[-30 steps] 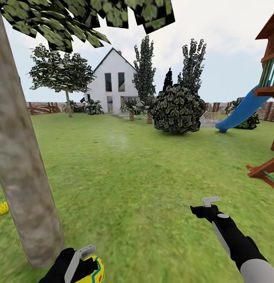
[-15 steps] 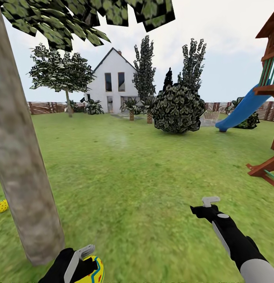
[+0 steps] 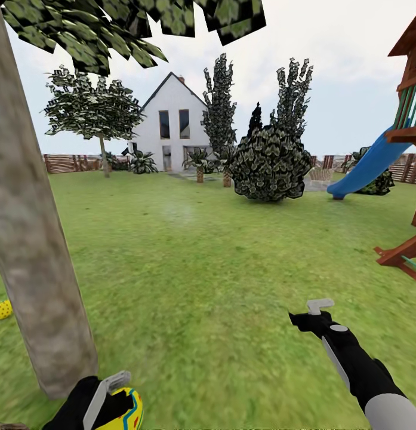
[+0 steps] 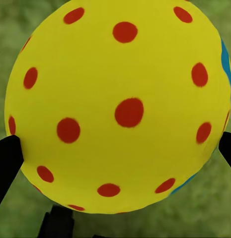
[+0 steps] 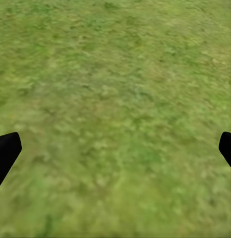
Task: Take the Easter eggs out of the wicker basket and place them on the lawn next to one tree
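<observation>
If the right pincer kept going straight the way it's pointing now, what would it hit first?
Most likely bare lawn. The right wrist view looks along the open right pincer onto grass, with nothing between its fingertips. How far off the ground lies is unclear.

I can see only the upper part of the egg (image 3: 125, 407) in my left gripper (image 3: 109, 400); the rest drops below the head view's edge, and the black fingers cover its near side. Up close on the left wrist view, the egg (image 4: 120, 106) blocks almost all the ground past the fingertips (image 4: 7, 158), which are themselves clipped at the borders. Beyond the tree trunk (image 3: 34, 239) from that gripper, a second egg (image 3: 1, 309) is cut by the frame's side. My right gripper (image 3: 315, 310) shows only fingertip corners (image 5: 6, 151) on its own camera, over blurred lawn (image 5: 115, 114).
</observation>
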